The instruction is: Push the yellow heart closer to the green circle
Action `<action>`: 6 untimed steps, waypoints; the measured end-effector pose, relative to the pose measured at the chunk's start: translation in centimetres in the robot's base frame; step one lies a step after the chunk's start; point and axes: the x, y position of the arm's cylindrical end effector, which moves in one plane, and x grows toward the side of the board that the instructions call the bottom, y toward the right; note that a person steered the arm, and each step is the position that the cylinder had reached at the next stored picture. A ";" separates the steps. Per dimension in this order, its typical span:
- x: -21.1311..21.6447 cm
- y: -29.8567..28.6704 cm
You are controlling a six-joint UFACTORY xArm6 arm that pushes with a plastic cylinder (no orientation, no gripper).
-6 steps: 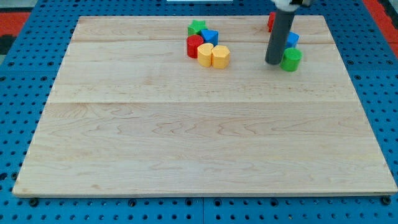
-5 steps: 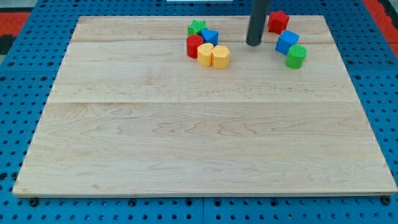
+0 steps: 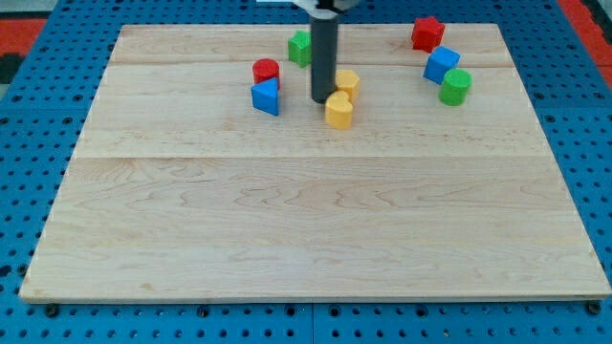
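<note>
My tip stands on the board among the scattered blocks at the view's top middle. A yellow block that looks like the heart lies just right of and below the tip, touching or nearly touching it. A second yellow block, hexagon-like, sits right of the rod, just above the heart. The green circle stands well to the view's right of both, near the board's right edge.
A red cylinder and a blue triangle lie left of the rod. A green star is partly behind the rod. A blue cube and a red star sit above the green circle.
The rod moved left and down into the cluster. The cluster broke up: red cylinder and blue triangle went left, the yellow blocks ended right of the rod, one of them lower.
</note>
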 end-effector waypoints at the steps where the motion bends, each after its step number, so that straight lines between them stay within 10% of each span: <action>1: 4.0 2.8; 3: 8.0 -1.1; 6: 5.1 8.3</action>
